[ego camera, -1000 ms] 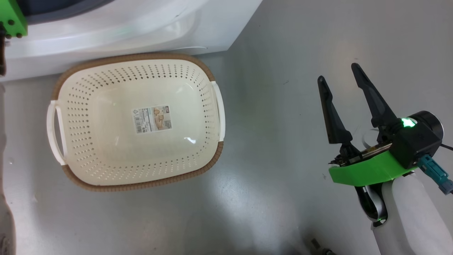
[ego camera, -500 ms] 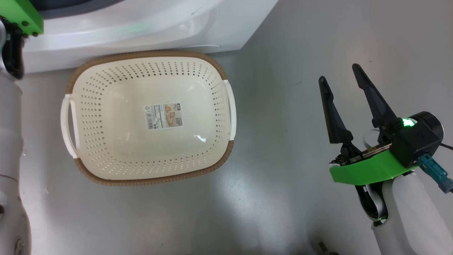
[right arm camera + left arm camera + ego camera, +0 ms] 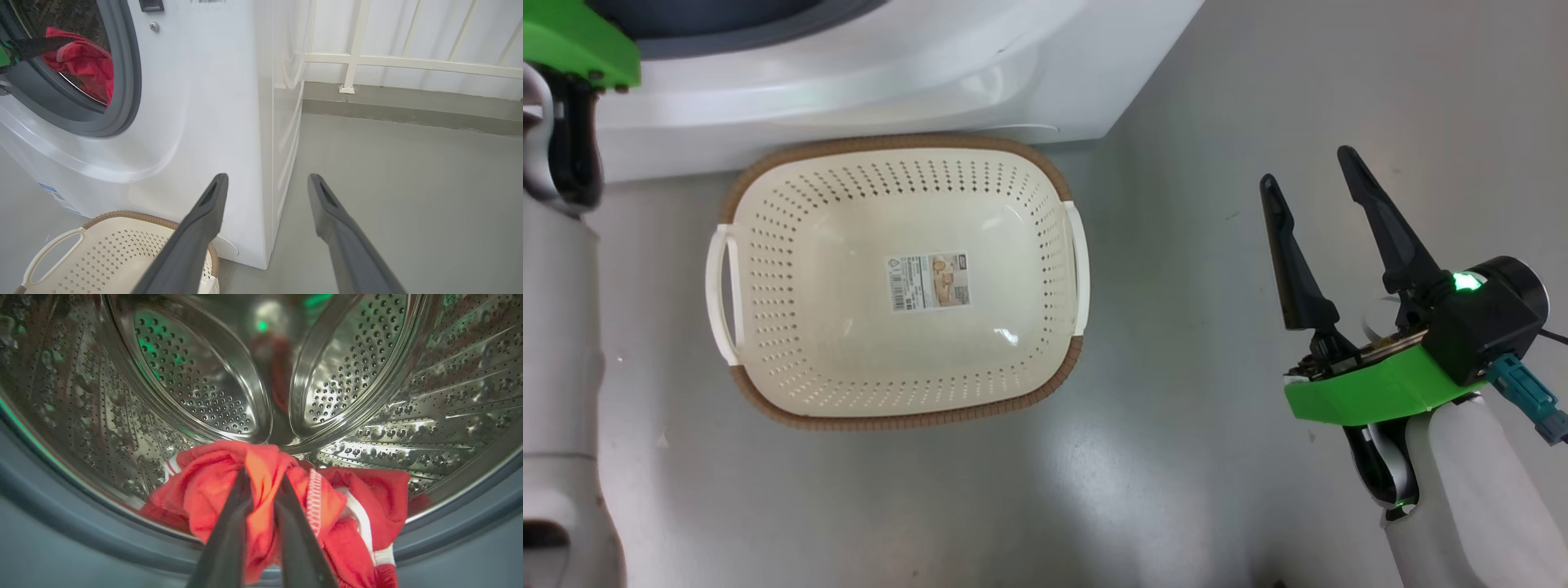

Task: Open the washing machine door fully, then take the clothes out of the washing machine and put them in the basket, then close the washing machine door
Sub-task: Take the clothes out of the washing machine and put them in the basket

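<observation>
Now the washing machine (image 3: 229, 122) stands white and boxy on the grey floor (image 3: 408, 183), its mouth uncovered, with a grey gasket (image 3: 131, 81) ringing the steel drum (image 3: 196, 392). Below that mouth the basket (image 3: 890, 421) sits on the floor, its far rim close against the machine's front base, holding nothing but its sticker (image 3: 929, 280). The clothes (image 3: 196, 486) lie bunched at the front lip of the drum, one red edge spilling onto the gasket. The left end effector (image 3: 261, 479) is narrowed on a raised fold of that fabric and holds it. The right end effector (image 3: 1305, 169) hangs over bare floor well to the right of the basket, wide and empty. The step in hand looks like the pull-out. It would go best drawn straight back along the fingers with a slight lift, slowly, so the thin pinch does not slip and the trailing white-trimmed part clears the gasket lip. Release belongs over the basket's middle, and the drum deserves a check for anything left behind.
</observation>
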Robot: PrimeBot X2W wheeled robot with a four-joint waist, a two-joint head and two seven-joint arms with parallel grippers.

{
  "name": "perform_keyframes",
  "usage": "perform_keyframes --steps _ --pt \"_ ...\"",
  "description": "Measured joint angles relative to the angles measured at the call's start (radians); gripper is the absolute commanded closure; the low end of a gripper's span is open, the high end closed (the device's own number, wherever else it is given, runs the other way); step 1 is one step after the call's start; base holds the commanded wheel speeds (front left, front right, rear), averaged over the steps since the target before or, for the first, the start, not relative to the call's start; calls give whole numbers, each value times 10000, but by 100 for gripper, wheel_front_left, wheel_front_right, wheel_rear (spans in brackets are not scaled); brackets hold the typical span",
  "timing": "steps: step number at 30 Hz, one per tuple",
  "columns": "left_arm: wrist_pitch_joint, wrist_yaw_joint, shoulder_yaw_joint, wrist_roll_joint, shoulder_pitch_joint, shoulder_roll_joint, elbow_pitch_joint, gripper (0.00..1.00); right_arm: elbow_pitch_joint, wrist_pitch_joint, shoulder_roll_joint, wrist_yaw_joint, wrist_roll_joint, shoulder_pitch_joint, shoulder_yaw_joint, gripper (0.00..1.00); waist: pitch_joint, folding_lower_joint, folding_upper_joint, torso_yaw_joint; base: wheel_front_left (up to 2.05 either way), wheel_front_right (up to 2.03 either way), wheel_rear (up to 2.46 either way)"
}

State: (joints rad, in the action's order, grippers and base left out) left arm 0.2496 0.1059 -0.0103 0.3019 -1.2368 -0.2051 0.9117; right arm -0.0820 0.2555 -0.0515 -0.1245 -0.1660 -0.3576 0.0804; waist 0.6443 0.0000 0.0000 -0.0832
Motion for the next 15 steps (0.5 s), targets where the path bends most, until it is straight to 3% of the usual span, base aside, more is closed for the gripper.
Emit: perform_keyframes --steps 7,15 --pt "31 -92 445 -201 1762 437 -2504 100 4 0 0 0 90 15 4 0 -359 0 0 125 0 0 0" --pt "33 -86 892 -426 3618 963 -4368 100 -15 0 -4 0 357 72 -4 0 -862 0 0 305 0 0 0"
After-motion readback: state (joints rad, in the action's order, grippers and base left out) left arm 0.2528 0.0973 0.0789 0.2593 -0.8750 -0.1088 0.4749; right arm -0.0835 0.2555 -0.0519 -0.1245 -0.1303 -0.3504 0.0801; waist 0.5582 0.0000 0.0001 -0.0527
